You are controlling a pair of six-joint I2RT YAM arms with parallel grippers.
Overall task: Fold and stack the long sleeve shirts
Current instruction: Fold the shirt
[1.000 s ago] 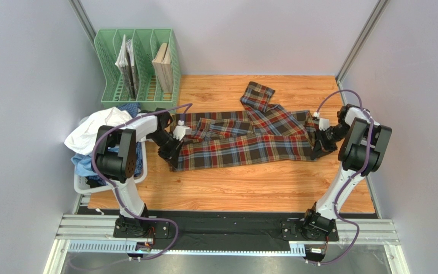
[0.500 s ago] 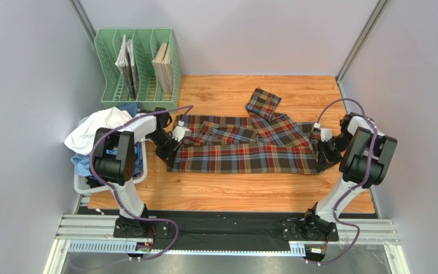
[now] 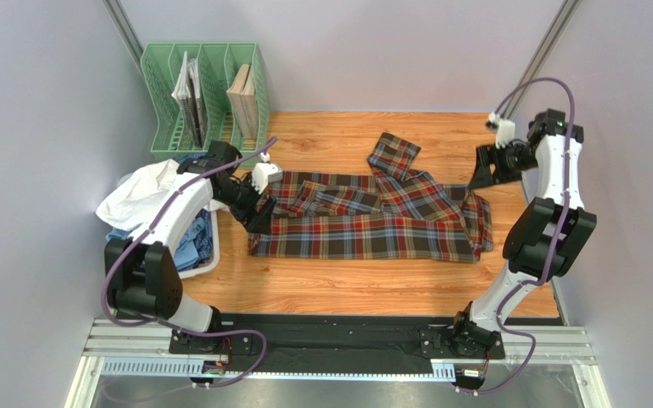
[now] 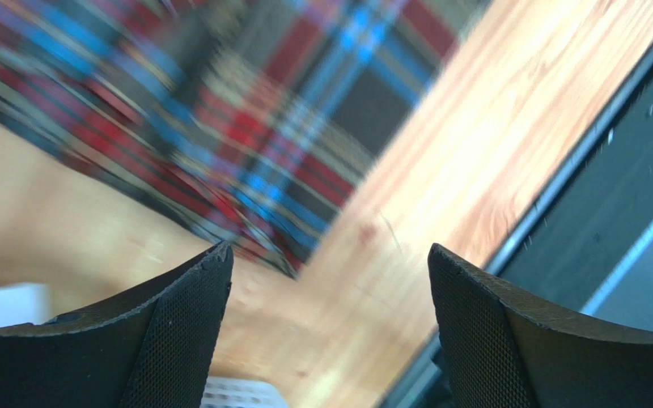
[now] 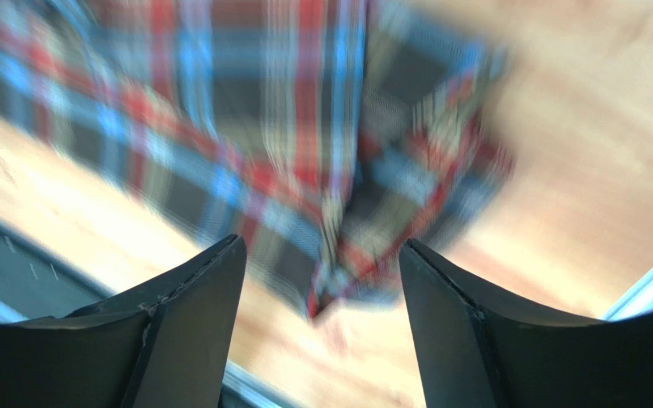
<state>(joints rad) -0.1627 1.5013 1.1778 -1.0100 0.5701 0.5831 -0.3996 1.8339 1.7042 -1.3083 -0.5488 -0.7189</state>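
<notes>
Far left, at 9 o'clock off the table (image 3: 347, 289): white shirt (image 3: 138, 191) heaped over blue shirt (image 3: 192, 242) in a basket (image 3: 195, 268). At 11 o'clock: green rack (image 3: 164, 102) with books (image 3: 240, 98) upright.

Next: left gripper (image 3: 256, 219) over the 9 o'clock end of the tartan shirt (image 3: 372, 234). Jaw gap hard to judge from overhead. Settled by the left wrist view: fingers (image 4: 177, 323) spread wide with nothing between, shirt edge and bare wood below, dark rail (image 4: 594, 221) at 3 o'clock of that view.

Mid-table: tartan shirt flat, a long band from 9 to 3 o'clock, one sleeve folded along it, the other cuff (image 3: 394, 153) poking toward 12. Shown overhead only: the whole outline, plus bunched cloth at the 3 o'clock end.

Far right, at 2 o'clock: right gripper (image 3: 480, 177) raised clear of the shirt. Right wrist view, blurred: fingers (image 5: 185, 331) wide and empty, a rumpled tartan corner on wood beneath.
</notes>
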